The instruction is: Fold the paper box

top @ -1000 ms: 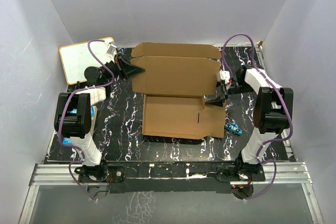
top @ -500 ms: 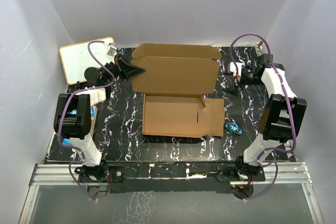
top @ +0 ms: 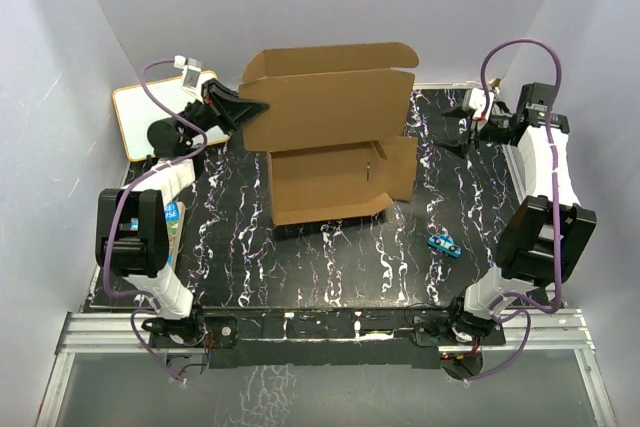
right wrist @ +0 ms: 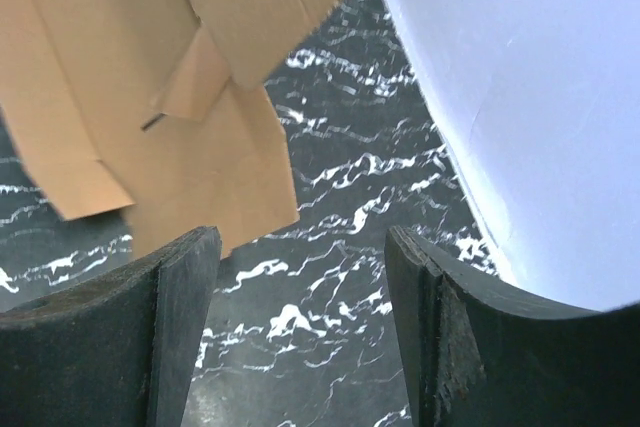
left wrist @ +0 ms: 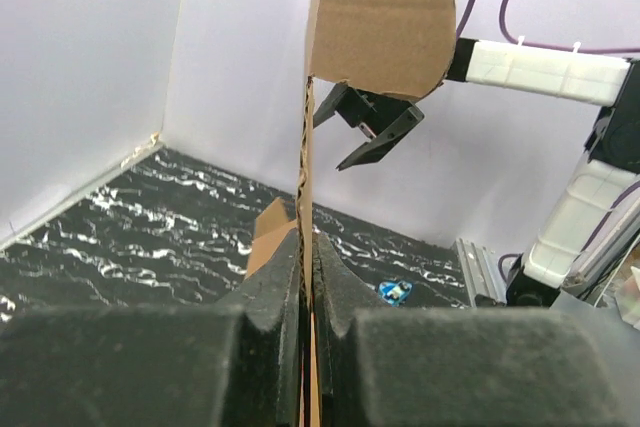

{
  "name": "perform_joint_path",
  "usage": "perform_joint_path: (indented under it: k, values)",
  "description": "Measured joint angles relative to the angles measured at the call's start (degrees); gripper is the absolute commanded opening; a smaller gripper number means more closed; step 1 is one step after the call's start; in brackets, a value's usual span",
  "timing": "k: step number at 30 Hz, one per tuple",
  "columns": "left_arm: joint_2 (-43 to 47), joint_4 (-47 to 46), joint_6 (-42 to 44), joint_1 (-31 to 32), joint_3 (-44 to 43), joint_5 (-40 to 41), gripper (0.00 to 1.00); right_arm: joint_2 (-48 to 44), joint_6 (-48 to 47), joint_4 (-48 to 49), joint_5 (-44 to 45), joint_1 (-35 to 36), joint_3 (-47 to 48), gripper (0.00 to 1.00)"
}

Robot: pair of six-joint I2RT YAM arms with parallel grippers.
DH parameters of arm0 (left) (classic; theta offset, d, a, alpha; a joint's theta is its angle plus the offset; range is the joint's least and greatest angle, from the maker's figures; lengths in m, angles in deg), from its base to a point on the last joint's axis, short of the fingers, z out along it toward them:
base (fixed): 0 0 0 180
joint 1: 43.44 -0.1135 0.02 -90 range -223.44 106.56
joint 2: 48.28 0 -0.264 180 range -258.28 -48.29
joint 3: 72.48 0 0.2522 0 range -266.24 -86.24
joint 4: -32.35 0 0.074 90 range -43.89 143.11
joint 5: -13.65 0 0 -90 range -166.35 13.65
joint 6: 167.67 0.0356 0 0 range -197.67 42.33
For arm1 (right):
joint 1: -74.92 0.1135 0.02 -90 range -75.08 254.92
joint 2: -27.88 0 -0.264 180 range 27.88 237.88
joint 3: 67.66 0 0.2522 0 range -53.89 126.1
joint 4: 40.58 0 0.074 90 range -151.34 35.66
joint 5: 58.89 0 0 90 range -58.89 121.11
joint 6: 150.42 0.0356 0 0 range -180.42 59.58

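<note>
One paper box (top: 335, 132) is seen at the far middle of the black marbled table (top: 330, 267). Its back panel and lid are raised upright, and the front part is lower, toward the table. Its left edge is pinched by the left gripper (top: 256, 107), the two fingers closed tightly on the cardboard. The right gripper (top: 458, 133) is held wide and empty, apart from the box's right side. One white board (top: 150, 122) is seen at the far left, and one small blue object (top: 445, 244) is lying near the front right.
</note>
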Motion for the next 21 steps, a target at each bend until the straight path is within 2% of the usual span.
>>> perform_joint_path:
  k: [3, 7, 17, 21]
  values:
    - [2.1, -0.1, -1.8, -0.1, -1.6, 0.6, 0.0, -0.2, -1.1, -4.7, -2.0, 0.0, 4.6, 0.73]
    - [4.7, -0.2, -3.9, -0.2, -2.9, 1.0, 0.0, -2.3, 1.4, -4.3, -3.7, 0.0, 6.8, 0.73]
    - [10.8, -0.3, -8.3, -0.2, -6.9, 3.0, 0.0, -6.1, 19.0, 9.5, -8.7, 0.0, 8.2, 0.69]
    - [11.0, -0.7, -10.6, -0.2, -9.8, 4.9, 0.0, -9.1, 24.8, 15.1, -10.9, 0.0, 5.9, 0.62]
